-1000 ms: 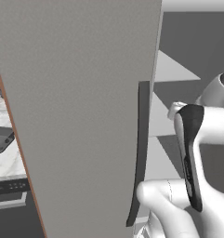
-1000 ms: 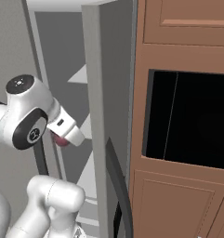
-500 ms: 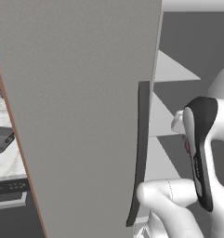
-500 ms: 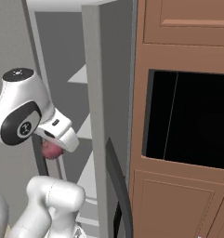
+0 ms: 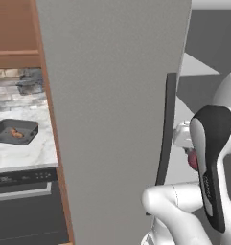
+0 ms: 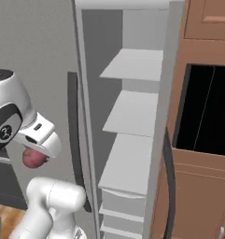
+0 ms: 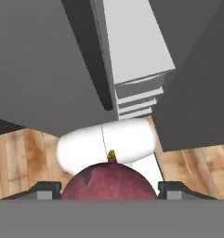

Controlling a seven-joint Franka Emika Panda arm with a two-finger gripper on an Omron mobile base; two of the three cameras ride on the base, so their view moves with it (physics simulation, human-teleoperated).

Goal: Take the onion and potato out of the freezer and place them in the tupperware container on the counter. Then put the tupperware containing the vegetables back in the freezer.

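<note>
- Onion (image 7: 109, 182) sits clamped between the two fingertips of the gripper (image 7: 109, 191) in the hand view, its green stub pointing up and the wooden floor below it; from the right base it shows as a red-pink lump (image 6: 33, 158) hanging under the white hand, and from the left base as a sliver of red (image 5: 192, 160) beside the dark forearm.
- Change over the last second: the arm has swung the onion away from the freezer (image 6: 132, 140) shelves. A second ago the hand was level with the shelf opening; now it hangs lower and outside the cabinet, in front of the closed left door.
- Both base views have shifted as a whole too, the right one most of all, so the base has turned or driven. That shift belongs to the cameras, not to the shelves or the door.
- Meaning for the task: the onion is out of the freezer and in carry, but not yet delivered.
- Tupperware (image 5: 15, 131) rests on the counter (image 5: 26, 153), well to the left beyond the door's edge. An orange-brown lump lies inside it, which I take to be the potato (image 5: 15, 133), so that half looks done.
- Next, as I judge it, comes a wide move past the closed left door to reach the tray, since the counter lies further left.
- Risk: brushing the door or its dark handle (image 5: 166, 129) on the way past could loosen the grip.
- Shelves visible in the right base view look bare.
</note>
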